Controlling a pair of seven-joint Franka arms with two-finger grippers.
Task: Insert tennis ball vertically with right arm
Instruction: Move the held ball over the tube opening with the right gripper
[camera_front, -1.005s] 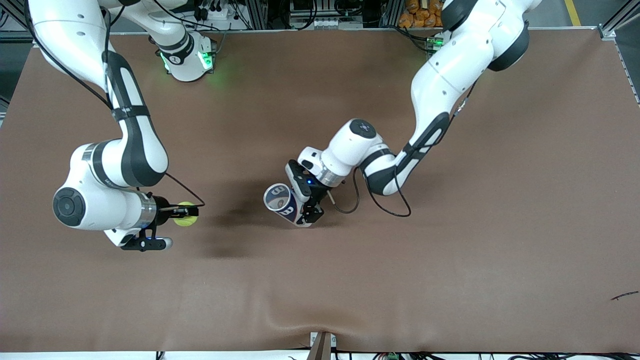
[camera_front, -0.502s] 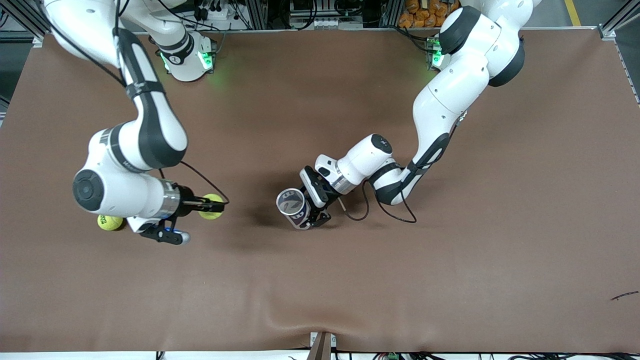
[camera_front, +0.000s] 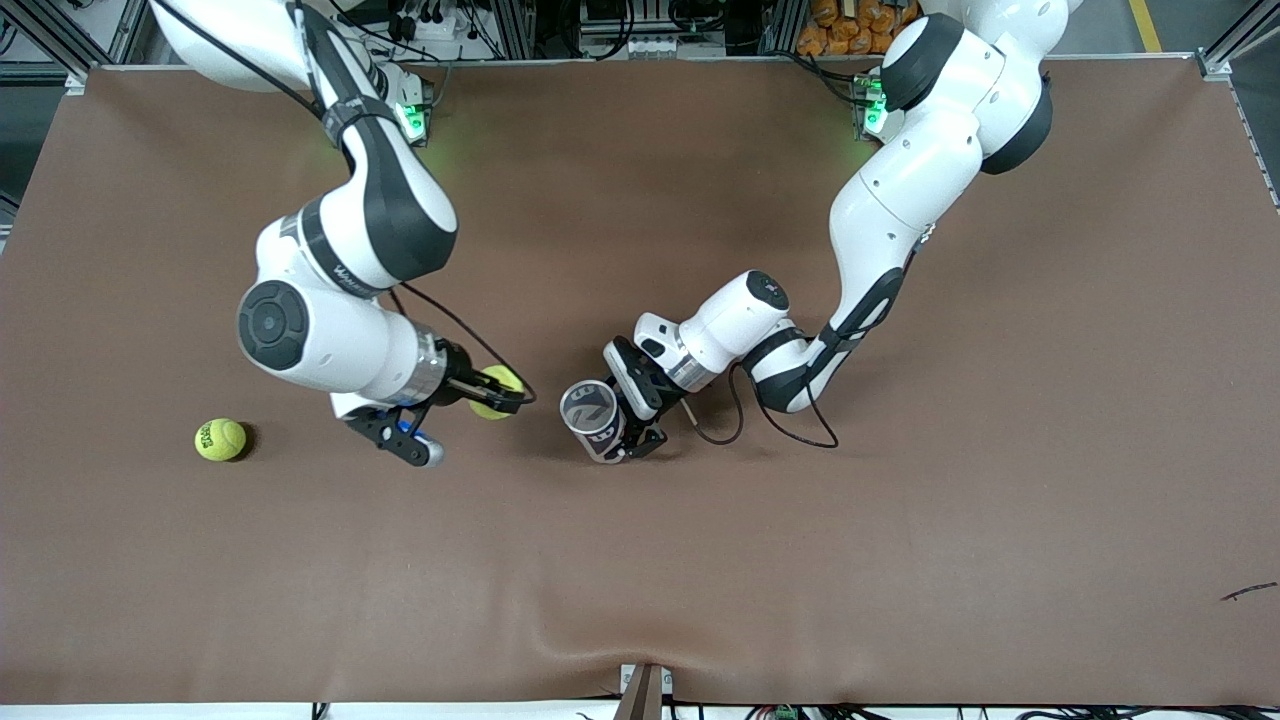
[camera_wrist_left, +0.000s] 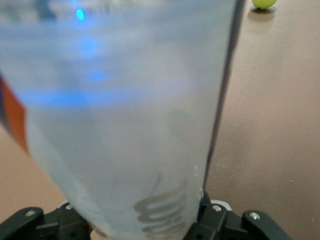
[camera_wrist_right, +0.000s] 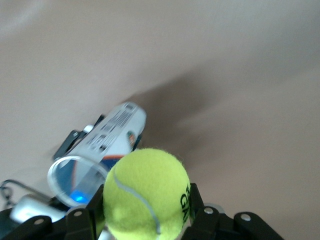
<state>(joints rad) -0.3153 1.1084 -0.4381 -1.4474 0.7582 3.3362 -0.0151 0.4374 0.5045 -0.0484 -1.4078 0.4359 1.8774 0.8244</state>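
Note:
A yellow-green tennis ball (camera_front: 497, 391) (camera_wrist_right: 147, 192) is clamped in my right gripper (camera_front: 499, 393) (camera_wrist_right: 147, 212), which is shut on it above the table, close beside the tube's mouth. My left gripper (camera_front: 628, 418) (camera_wrist_left: 140, 227) is shut on a clear plastic ball tube (camera_front: 592, 412) (camera_wrist_left: 125, 125) with printed labels. The tube stands tilted near the table's middle, its open mouth (camera_wrist_right: 75, 181) facing up and toward the held ball. In the left wrist view the tube fills most of the picture.
A second tennis ball (camera_front: 220, 439) (camera_wrist_left: 263, 3) lies loose on the brown table mat (camera_front: 900, 520), toward the right arm's end. A small dark scrap (camera_front: 1248, 591) lies near the mat's edge at the left arm's end.
My right arm has carried the held ball across toward the tube, uncovering the loose ball. My left arm has shifted the tube slightly and tipped its mouth more upward.

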